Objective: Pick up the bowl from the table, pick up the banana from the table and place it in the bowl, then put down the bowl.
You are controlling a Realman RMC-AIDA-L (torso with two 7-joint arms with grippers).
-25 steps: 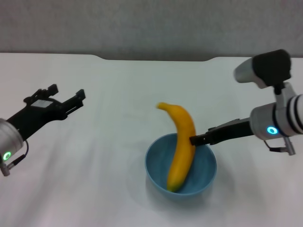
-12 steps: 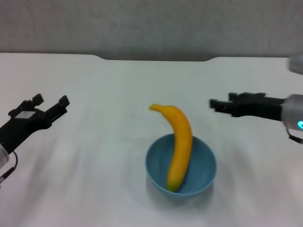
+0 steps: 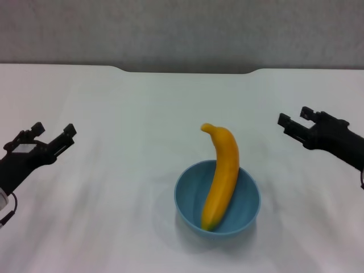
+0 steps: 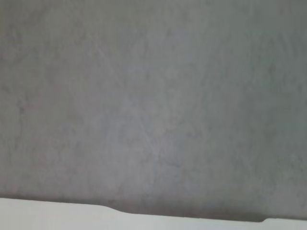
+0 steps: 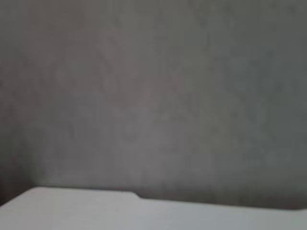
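Observation:
The light blue bowl [image 3: 217,205] stands on the white table [image 3: 131,119], near the front middle. The yellow banana [image 3: 222,175] leans in it, lower end inside, tip sticking up past the far rim. My left gripper [image 3: 54,135] is open and empty, well to the left of the bowl. My right gripper [image 3: 296,118] is open and empty, to the right of the bowl and behind it. Both wrist views show only the grey wall and a strip of the table's far edge [image 4: 48,215].
The table's far edge has a shallow notch [image 3: 187,71] in the middle, with a grey wall [image 3: 182,28] behind it. White tabletop lies all around the bowl.
My right gripper has drawn back to the right. My left arm has drawn back to the left. The banana has settled, its tip now more upright.

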